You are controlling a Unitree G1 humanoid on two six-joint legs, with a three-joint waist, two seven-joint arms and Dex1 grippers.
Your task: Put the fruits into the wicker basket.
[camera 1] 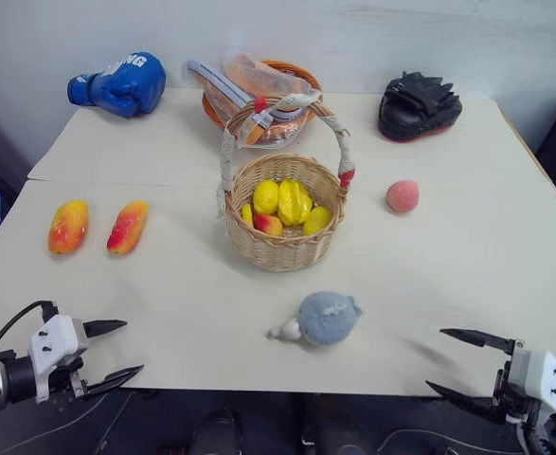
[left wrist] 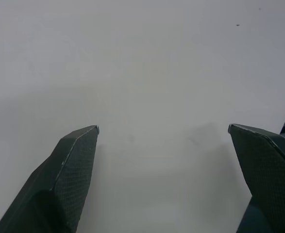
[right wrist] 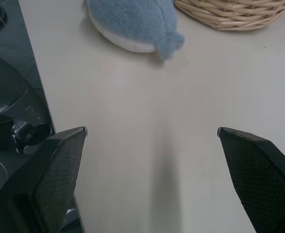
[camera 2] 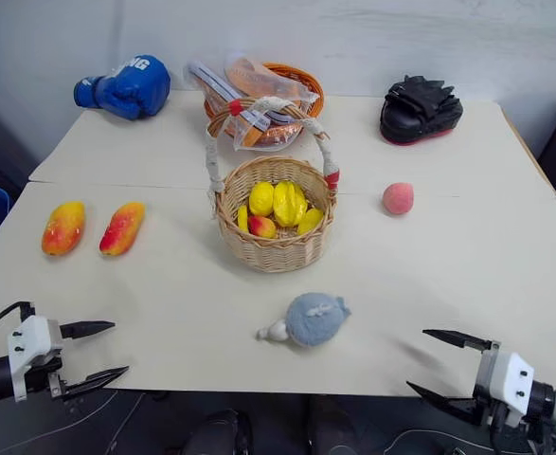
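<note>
While nothing is held:
Left hand (camera 1: pixel 107 353): released, empty.
Right hand (camera 1: pixel 459 360): released, empty.
Mangoes (camera 1: pixel 68 227) (camera 1: pixel 127 227): counter (camera 1: pixel 448 265), left of basket (camera 1: pixel 282 242).
Peach (camera 1: pixel 403 196): right of basket.

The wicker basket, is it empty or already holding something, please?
Holding something: the wicker basket contains several small yellow fruits.

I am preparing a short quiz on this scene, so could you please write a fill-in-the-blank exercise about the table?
1. The number of red-orange mango-like fruits lying on the table is ____.
2. The pink peach lies on the robot's ____ side of the wicker basket.
3. Both the left gripper and the right gripper are ____.

Missing words: two; right; open
</note>
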